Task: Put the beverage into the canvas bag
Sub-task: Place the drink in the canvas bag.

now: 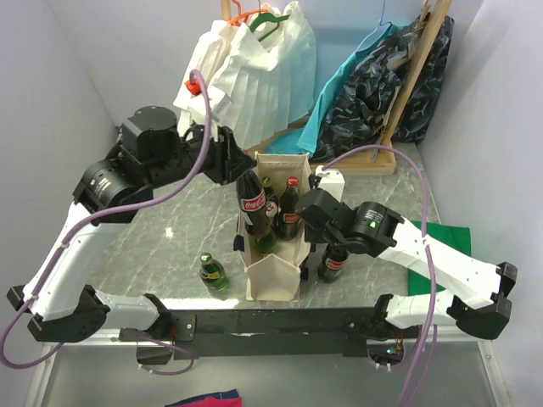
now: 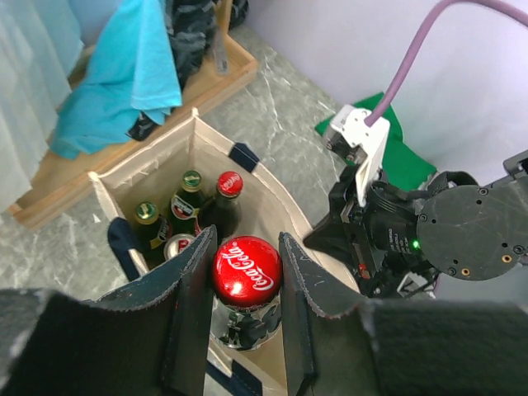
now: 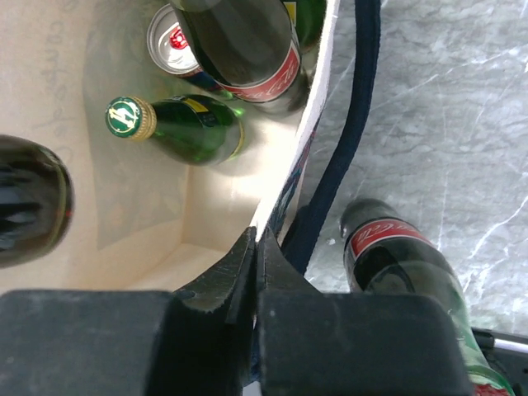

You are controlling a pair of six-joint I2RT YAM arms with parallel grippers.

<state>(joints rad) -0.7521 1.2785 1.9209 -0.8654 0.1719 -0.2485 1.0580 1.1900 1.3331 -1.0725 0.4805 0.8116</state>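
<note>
So left claw (image 2: pixel 246 247) grips the cola bottle (image 1: pixel 252 202) over the bag (image 1: pixel 273 275), right claw (image 3: pixel 254 247) pinches its rim; probably lower it next.

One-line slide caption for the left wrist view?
Left gripper holds a cola bottle over the canvas bag, other bottles inside.

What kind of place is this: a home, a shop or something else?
Probably a staged robot test booth, not a home: plain pale walls close in a marble-look table, the left arm and right arm are bolted at its near edge, and garments hang on a wooden rack.
</note>
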